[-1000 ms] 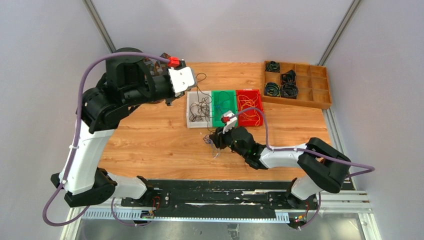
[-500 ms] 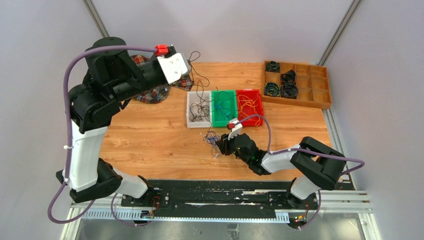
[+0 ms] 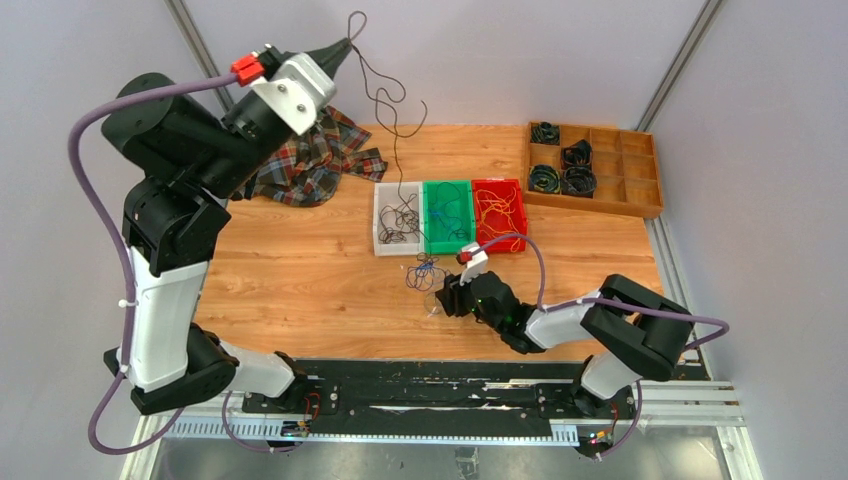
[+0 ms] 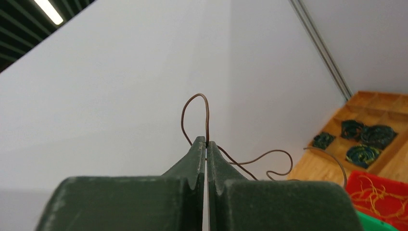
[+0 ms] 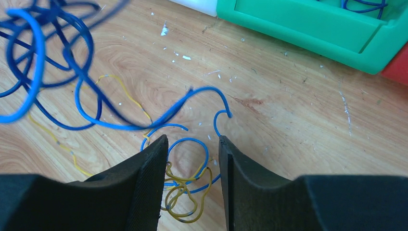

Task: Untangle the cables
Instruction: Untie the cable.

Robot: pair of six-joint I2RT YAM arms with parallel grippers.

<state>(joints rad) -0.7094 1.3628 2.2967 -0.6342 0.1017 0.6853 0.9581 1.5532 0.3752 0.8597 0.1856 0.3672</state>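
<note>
Looks like mid-separation: left gripper [image 4: 207, 143] pinched shut on one dark cable [image 4: 208, 115], raised high above and left of the green bin [image 3: 447, 250], with the strand trailing down toward the white bin [image 3: 379, 215] just left of it. Right gripper [image 5: 191, 144] with jaws apart, clamping nothing, low over the blue-and-yellow tangle [image 3: 424, 272] on the table just in front of the green bin.

Next, probably: lift further to free the tail, then release over the white bin. Possible snag: neighbouring wires riding up.

Red bin [image 3: 497, 183] just right of the green; wooden tray [image 3: 640, 205] farther right; plaid cloth [image 3: 310, 165] well left.
</note>
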